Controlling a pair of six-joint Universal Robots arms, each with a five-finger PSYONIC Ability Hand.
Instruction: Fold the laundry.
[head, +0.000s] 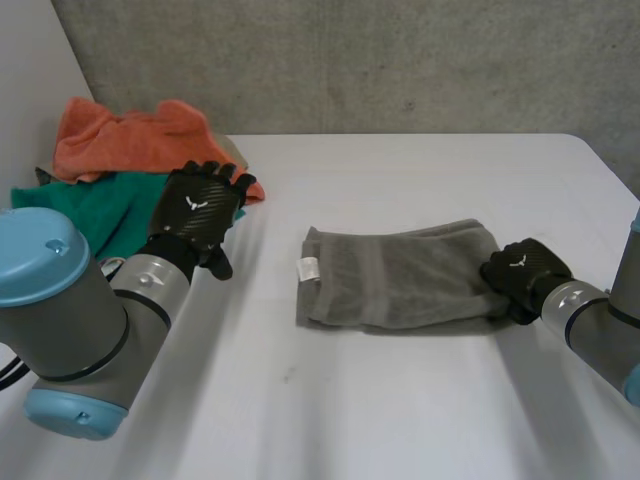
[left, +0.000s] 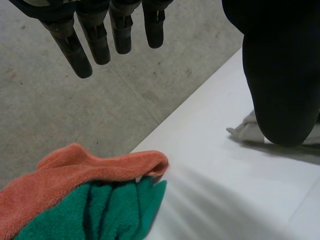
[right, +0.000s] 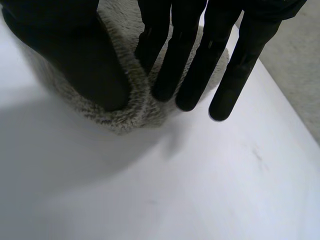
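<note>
A grey towel (head: 400, 275), folded into a flat oblong, lies in the middle of the white table (head: 330, 420). My right hand (head: 522, 272) sits at its right end. In the right wrist view the towel's thick folded edge (right: 120, 112) is pinched between the thumb and the straight fingers (right: 185, 65) of the right hand. My left hand (head: 200, 205) hovers above the table at the left, fingers (left: 95, 40) straight and spread, holding nothing. A corner of the grey towel (left: 245, 131) shows beyond its thumb.
An orange towel (head: 120, 135) lies crumpled over a green towel (head: 95, 205) at the table's back left corner, just beyond my left hand; both show under its fingers, orange towel (left: 75, 172) on green towel (left: 100, 212). A concrete wall stands behind the table.
</note>
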